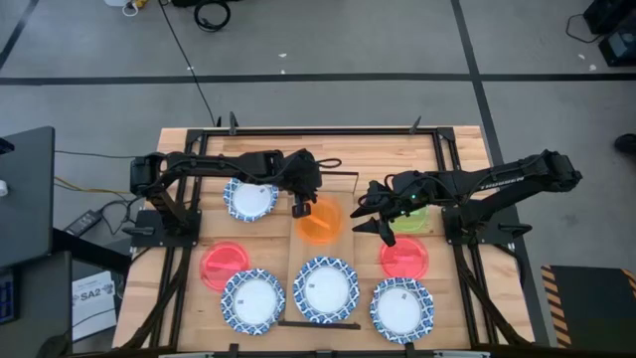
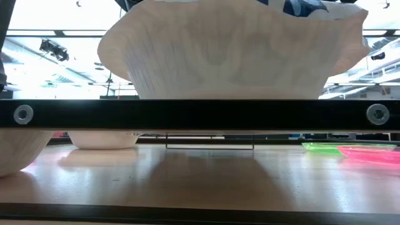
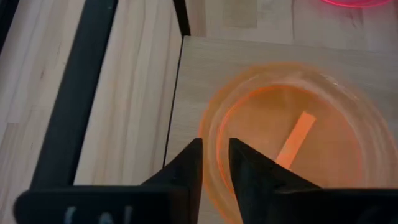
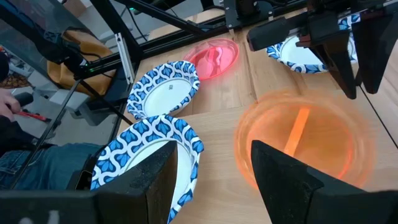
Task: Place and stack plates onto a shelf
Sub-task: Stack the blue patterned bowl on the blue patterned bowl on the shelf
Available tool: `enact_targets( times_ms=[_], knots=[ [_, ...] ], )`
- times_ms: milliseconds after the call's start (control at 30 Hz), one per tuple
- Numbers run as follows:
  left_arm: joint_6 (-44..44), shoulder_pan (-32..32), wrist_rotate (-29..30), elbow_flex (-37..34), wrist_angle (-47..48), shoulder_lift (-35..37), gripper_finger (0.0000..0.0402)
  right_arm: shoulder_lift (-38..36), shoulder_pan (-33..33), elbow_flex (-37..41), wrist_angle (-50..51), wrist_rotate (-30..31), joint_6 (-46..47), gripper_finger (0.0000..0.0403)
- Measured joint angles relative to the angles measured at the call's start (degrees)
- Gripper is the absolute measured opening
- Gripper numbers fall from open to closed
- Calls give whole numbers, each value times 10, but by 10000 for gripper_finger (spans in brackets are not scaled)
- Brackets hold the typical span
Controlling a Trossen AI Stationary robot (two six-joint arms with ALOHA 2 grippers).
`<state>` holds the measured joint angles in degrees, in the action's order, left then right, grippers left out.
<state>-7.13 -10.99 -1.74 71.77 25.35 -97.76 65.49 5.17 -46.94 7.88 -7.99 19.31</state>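
— Where is the left gripper (image 1: 301, 207)?
— Near the table's centre, a touch toward 11 o'clock; its arm reaches in from 9 o'clock; fingers (image 3: 186, 165) nearly together, a thin gap between them.
— And the right gripper (image 1: 376, 221)?
— Just toward 3 o'clock of centre; arm reaching in from 3 o'clock; fingers (image 4: 280, 168) spread wide.

— What sits on the long light-wood shelf board (image 3: 205, 68)?

— The orange round translucent plate (image 1: 320, 223), at its far half, with its left rim below the fingers of my left gripper (image 3: 214, 144). Nearer the front, a white paper plate with a blue patterned rim (image 1: 326, 288) lies on the same strip.

— And to the sides?

— Left of the shelf: another blue-rimmed plate (image 1: 250, 199) farthest back, a red-pink plate (image 1: 222, 264) before it, a third blue-rimmed plate (image 1: 252, 300) in front. Right of it, my right gripper (image 4: 211, 146) hangs just beside the orange plate; the yellow-green plate (image 1: 414, 219) lies behind a second red-pink plate (image 1: 404, 257), and a fourth blue-rimmed plate (image 1: 401, 308) is nearest the front.
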Motion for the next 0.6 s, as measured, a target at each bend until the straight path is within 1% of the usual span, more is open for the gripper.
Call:
enact_targets(
  times_ms=[167, 600],
  knots=[
    [5, 0, 4, 0, -10, 0, 102, 0, 0, 0, 0, 0, 0, 210],
    [5, 0, 7, 0, -10, 0, 103, 0, 0, 0, 0, 0, 0, 210]
  ],
)
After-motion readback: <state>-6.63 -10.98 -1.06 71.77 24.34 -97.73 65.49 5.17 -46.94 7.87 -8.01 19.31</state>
